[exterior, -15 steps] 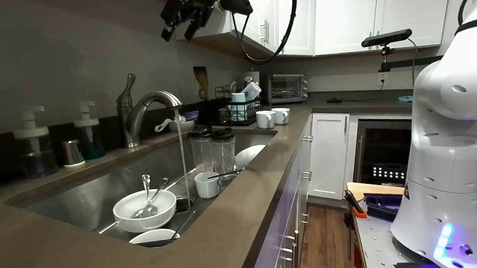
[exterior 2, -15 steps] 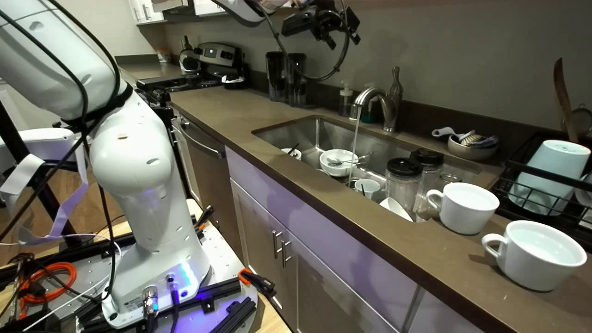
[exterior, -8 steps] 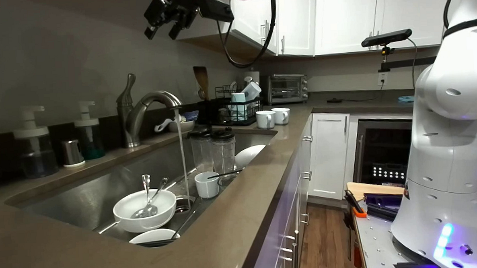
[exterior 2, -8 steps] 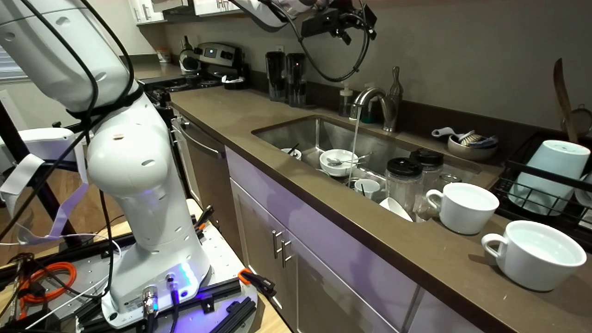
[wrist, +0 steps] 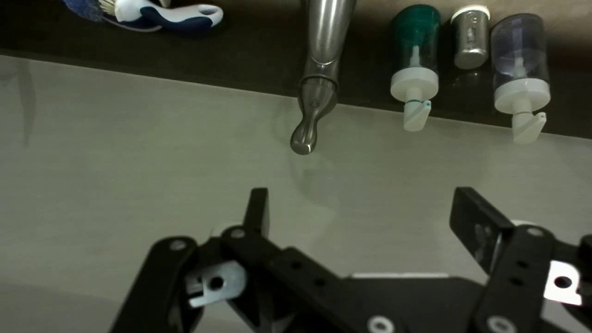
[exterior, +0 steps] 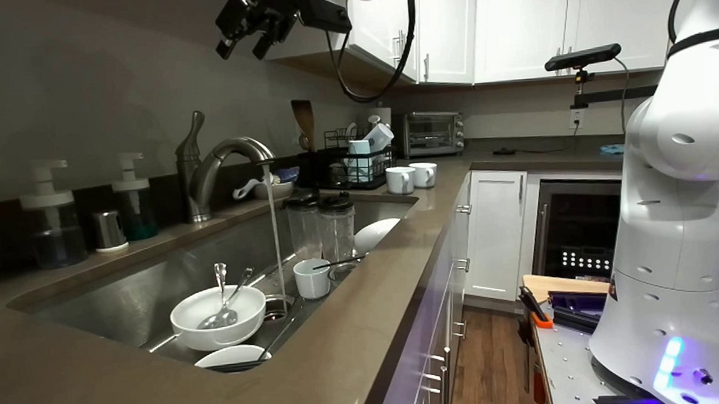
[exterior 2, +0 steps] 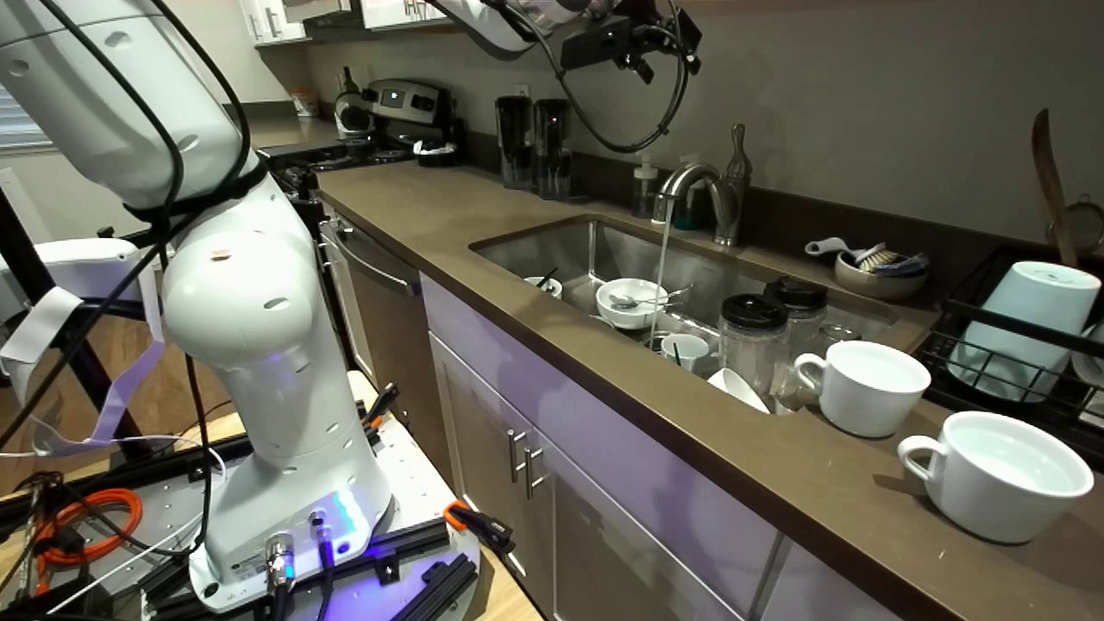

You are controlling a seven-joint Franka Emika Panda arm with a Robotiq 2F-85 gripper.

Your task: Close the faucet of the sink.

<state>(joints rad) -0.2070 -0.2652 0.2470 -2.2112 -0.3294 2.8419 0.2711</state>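
In an exterior view, the end effector (exterior: 243,50) hangs above the bench (exterior: 364,311), higher than the faucet (exterior: 202,181) at the wall-side edge. In an exterior view, water (exterior 2: 664,250) runs from the faucet into the sink (exterior 2: 543,246). In the wrist view, the jaws stand wide apart; the lever handle (wrist: 313,108) sits clear of them.

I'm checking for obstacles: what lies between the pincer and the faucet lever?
No visible object: in the wrist view, only the wall shows between the open pincer and the faucet lever.
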